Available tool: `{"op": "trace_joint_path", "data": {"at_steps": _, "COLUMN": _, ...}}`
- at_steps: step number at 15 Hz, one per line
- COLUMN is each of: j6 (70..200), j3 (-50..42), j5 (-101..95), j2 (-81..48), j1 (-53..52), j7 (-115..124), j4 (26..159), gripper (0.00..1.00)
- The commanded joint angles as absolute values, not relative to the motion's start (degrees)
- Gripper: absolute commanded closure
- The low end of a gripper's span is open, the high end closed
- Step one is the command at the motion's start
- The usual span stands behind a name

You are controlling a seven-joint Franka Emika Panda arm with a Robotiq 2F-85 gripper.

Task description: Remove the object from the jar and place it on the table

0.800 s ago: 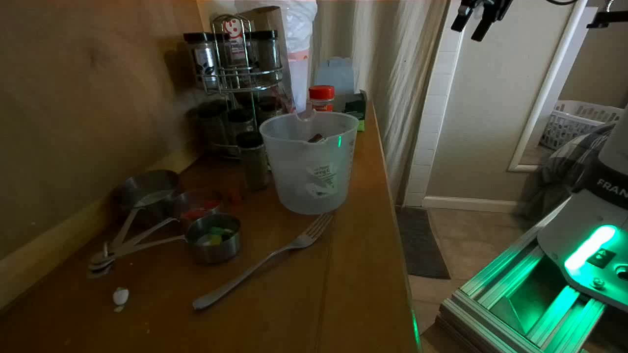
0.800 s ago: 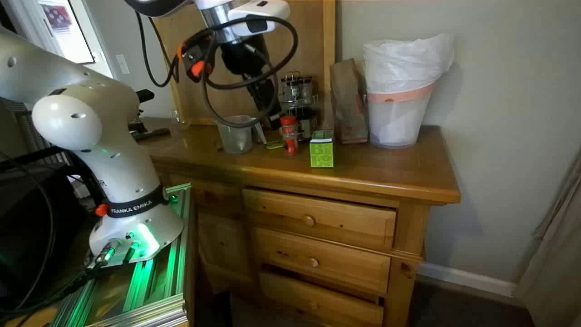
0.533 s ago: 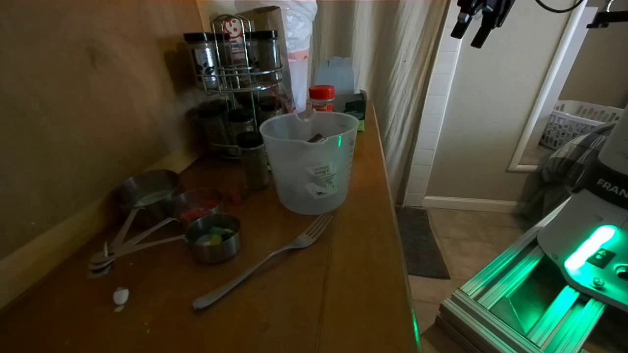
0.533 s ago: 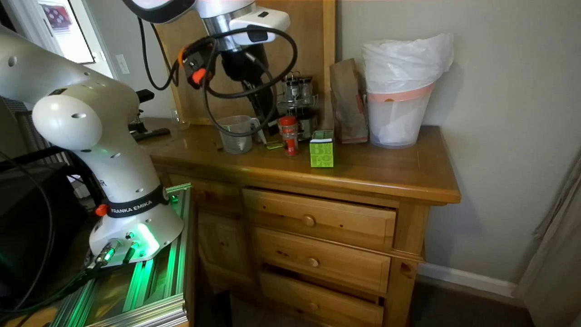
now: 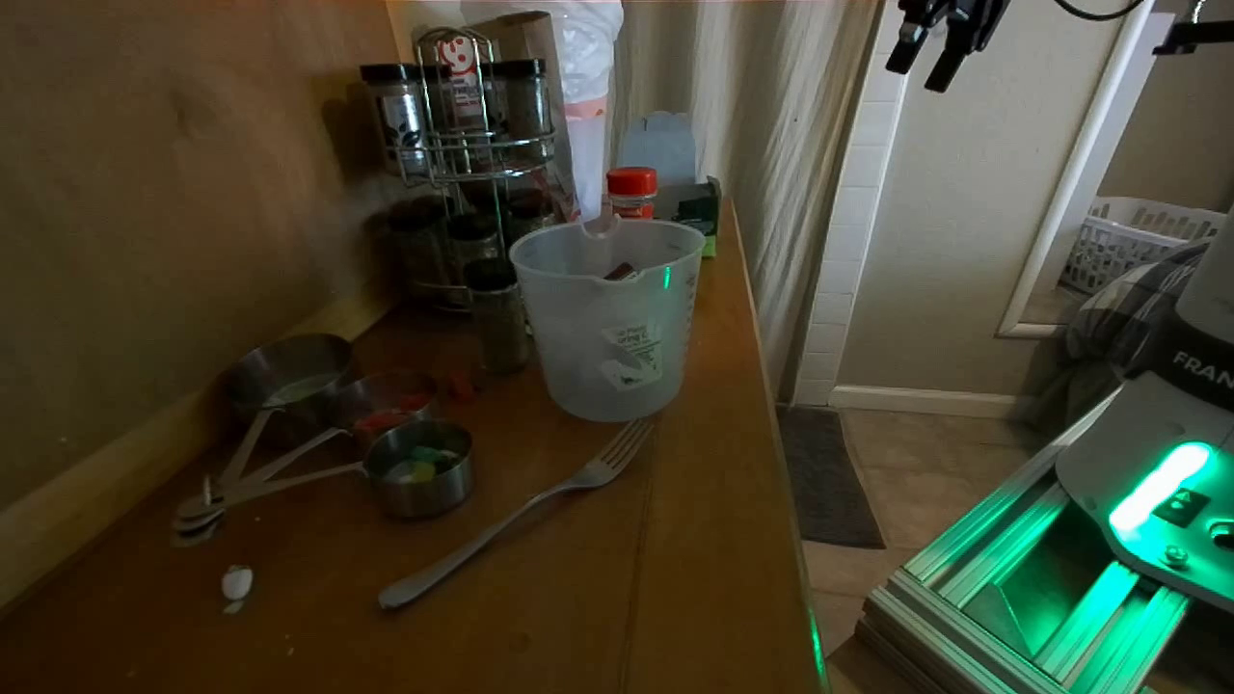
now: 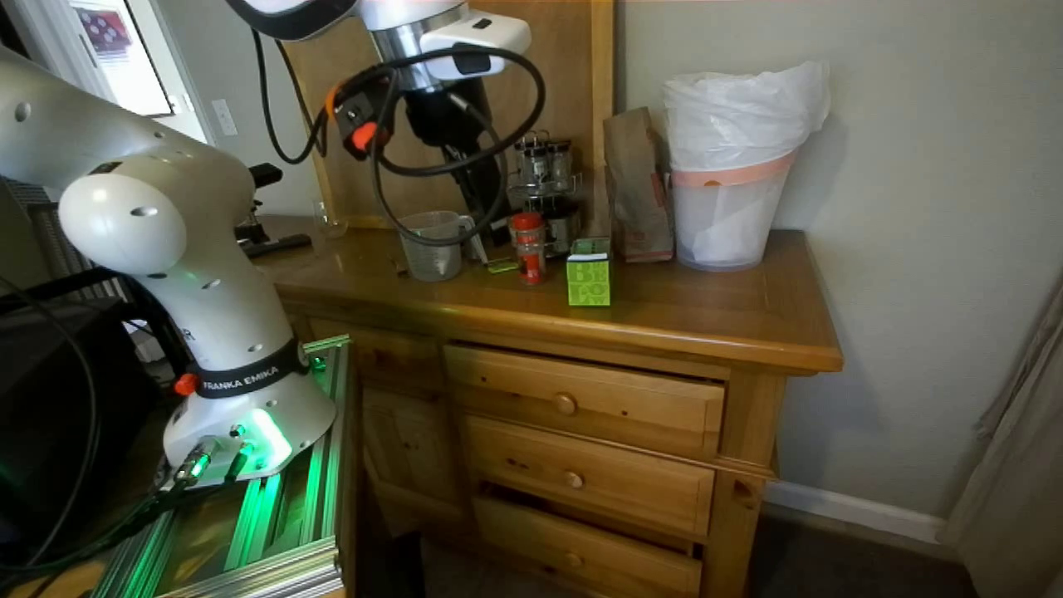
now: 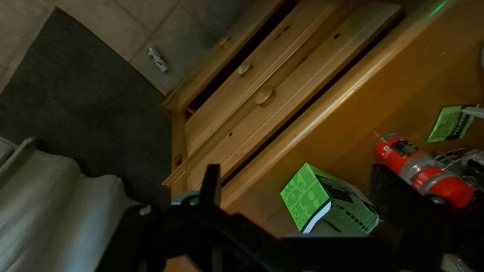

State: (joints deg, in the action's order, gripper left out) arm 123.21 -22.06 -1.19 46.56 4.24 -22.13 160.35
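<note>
in an exterior view, a fork (image 5: 583,477) on the desk (image 5: 569,617) points to two o'clock, tines just beside the jar (image 5: 598,333), a dark reddish object (image 5: 621,272) inside it. beyond, toward two o'clock, the pincer (image 5: 923,67) hangs, fingers wide apart.

Spice rack (image 5: 472,175): two-tiered, dark-lidded bottles (image 5: 397,111)
Paper bag (image 6: 638,187): right of rack in an exterior view
Lined bin (image 6: 718,220): right of rack, past bag
Shaker (image 6: 529,253), green box (image 6: 589,282): in front of rack, same view
Measuring cups (image 5: 424,493): in front of rack, in an exterior view
</note>
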Motion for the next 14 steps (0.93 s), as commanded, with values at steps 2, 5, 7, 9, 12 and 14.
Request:
{"op": "trace_joint_path", "data": {"at_steps": 2, "j6": 120.21, "j3": -18.47, "j5": 1.74, "j2": 42.44, "j1": -1.46, "j7": -25.63, "j4": 160.17, "gripper": 0.00}}
{"op": "trace_joint_path", "data": {"at_steps": 5, "j6": 119.99, "j3": -14.95, "j5": 5.32, "j2": 39.08, "j1": -8.13, "j7": -27.20, "j4": 160.16, "gripper": 0.00}}
{"op": "trace_joint_path", "data": {"at_steps": 7, "j6": 120.14, "j3": -12.53, "j5": 8.15, "j2": 36.85, "j1": -12.61, "j7": -28.72, "j4": 160.15, "gripper": 0.00}}
{"op": "trace_joint_path", "data": {"at_steps": 9, "j6": 120.61, "j3": -9.62, "j5": 10.14, "j2": 33.81, "j1": -16.56, "j7": -30.24, "j4": 160.13, "gripper": 0.00}}
{"op": "trace_joint_path", "data": {"at_steps": 12, "j6": 119.94, "j3": -7.01, "j5": 9.43, "j2": 34.08, "j1": -16.13, "j7": -29.62, "j4": 160.13, "gripper": 0.00}}
{"op": "trace_joint_path", "data": {"at_steps": 14, "j6": 119.84, "j3": -5.36, "j5": 9.45, "j2": 32.19, "j1": -17.52, "j7": -30.42, "j4": 160.01, "gripper": 0.00}}
